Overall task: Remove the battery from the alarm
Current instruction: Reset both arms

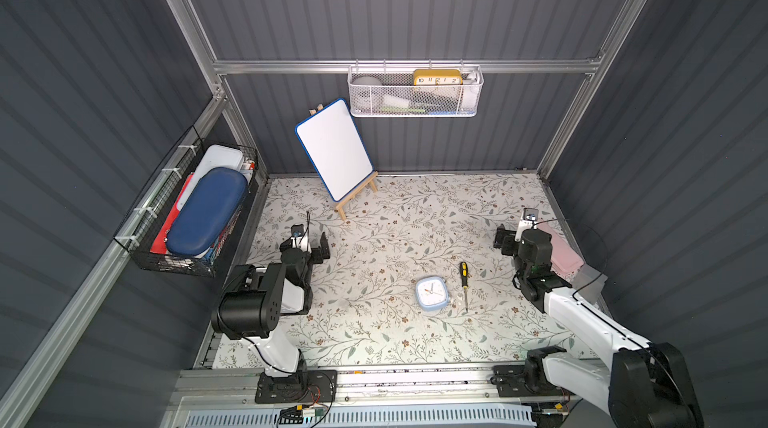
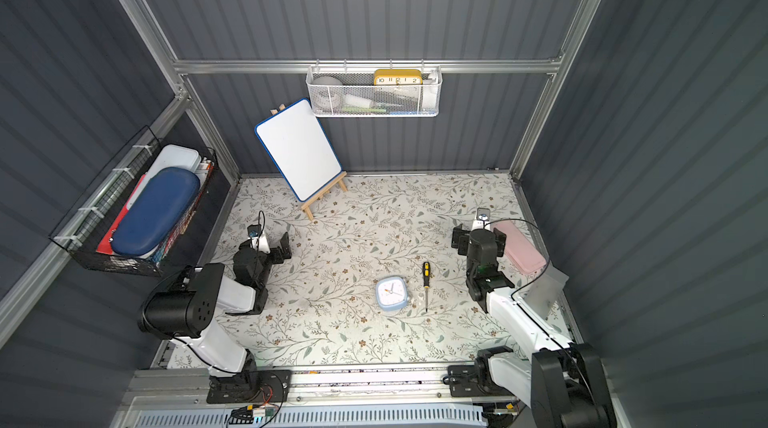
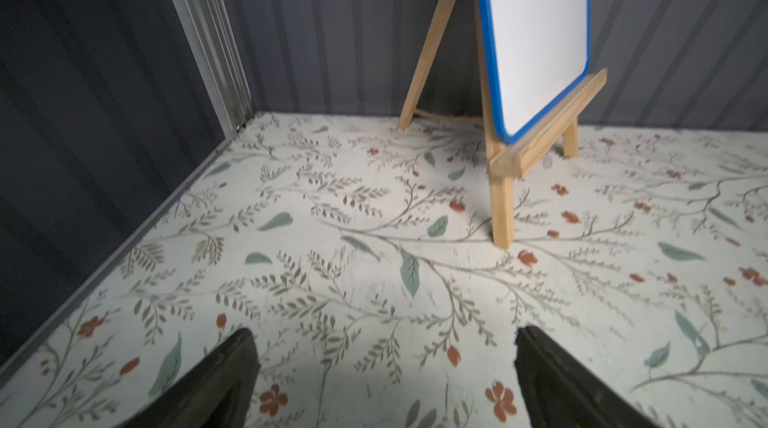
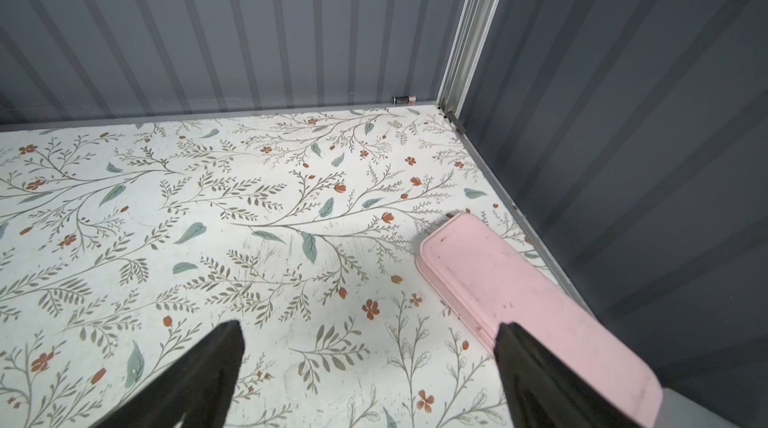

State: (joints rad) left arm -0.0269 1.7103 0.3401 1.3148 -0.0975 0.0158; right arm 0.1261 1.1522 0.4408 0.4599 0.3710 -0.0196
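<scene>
alarm (image 1: 432, 293) face up, screwdriver (image 1: 464, 284) just beside, whiteboard (image 1: 334, 147) well apart

The alarm (image 2: 391, 293) lies face up, nearer the right gripper (image 2: 478, 237) than the left gripper (image 2: 266, 245), both spread wide. A screwdriver (image 2: 426, 285) lies between the alarm and the right gripper.

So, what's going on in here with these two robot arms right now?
Nothing is being handled. The left gripper and right gripper both hang open and empty at the sides of the floral-patterned table. The small light-blue alarm clock lies face up near the middle, a yellow-and-black-handled screwdriver beside it, not touching. A small dark cylindrical battery lies against the back wall near a corner; whether it came from this clock isn't visible.
</scene>
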